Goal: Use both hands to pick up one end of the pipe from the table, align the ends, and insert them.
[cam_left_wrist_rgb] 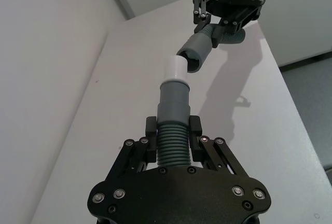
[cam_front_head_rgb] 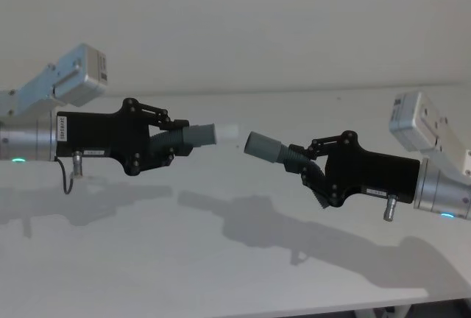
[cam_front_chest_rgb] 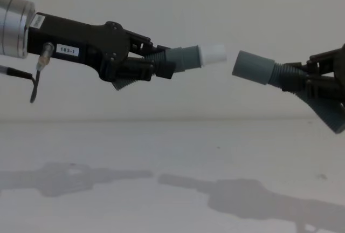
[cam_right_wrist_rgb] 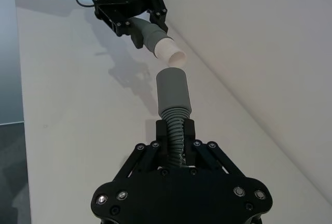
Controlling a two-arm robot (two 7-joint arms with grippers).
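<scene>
head view shows us the lifting done: above the table [cam_front_head_rgb: 221,274], left gripper [cam_front_head_rgb: 171,140] clamped on the white-tipped piece [cam_front_head_rgb: 193,136], right gripper [cam_front_head_rgb: 305,165] clamped on the cuffed piece [cam_front_head_rgb: 293,155], cuff [cam_front_head_rgb: 262,146] near the tip [cam_front_head_rgb: 227,132] but apart, so we judge final aligning and insertion remain.

The left gripper [cam_front_head_rgb: 179,138] and right gripper [cam_front_head_rgb: 303,162] look like matt black plastic, their arms [cam_front_head_rgb: 29,143] brushed silver metal. The left hose piece [cam_front_head_rgb: 193,136] and right hose piece [cam_front_head_rgb: 276,149] are dull grey plastic, ribbed mid-length, smooth at the cuffs. The white tip [cam_front_head_rgb: 228,131] looks smooth, the table [cam_front_head_rgb: 221,259] matt white.
</scene>
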